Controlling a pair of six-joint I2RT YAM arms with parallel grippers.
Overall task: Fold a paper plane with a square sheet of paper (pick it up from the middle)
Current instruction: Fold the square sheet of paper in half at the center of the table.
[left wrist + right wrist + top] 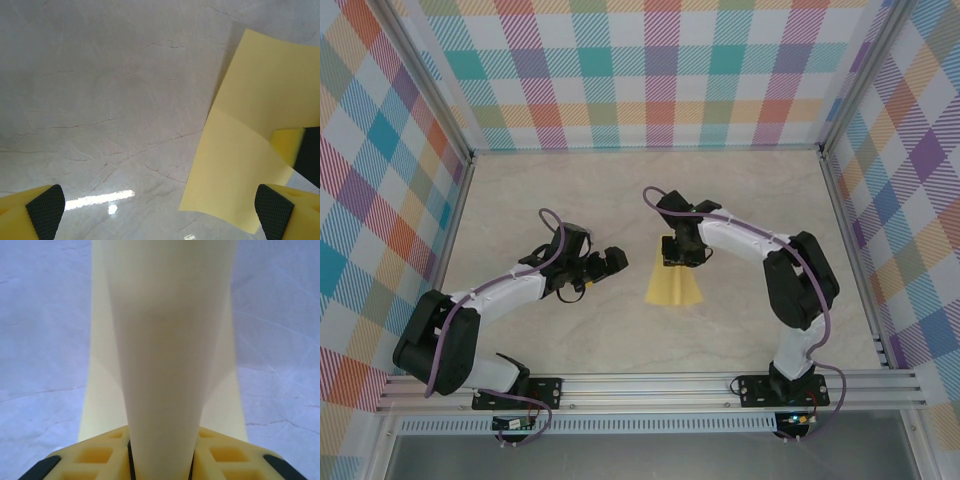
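Pinching the square sheet of paper (672,290) tight in my right pincer (678,258), left pincer (616,262) wide and empty, I judge folding barely begun.

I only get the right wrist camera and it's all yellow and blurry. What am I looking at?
Observer: That's the square sheet of paper. From the top view, the right gripper pinches it near its middle.
Operator: Where's the other arm?
Observer: The left gripper sits to the left of the sheet, not touching it.
Operator: Is it open?
Observer: Yes. The left wrist view shows its fingers wide apart with nothing between them.
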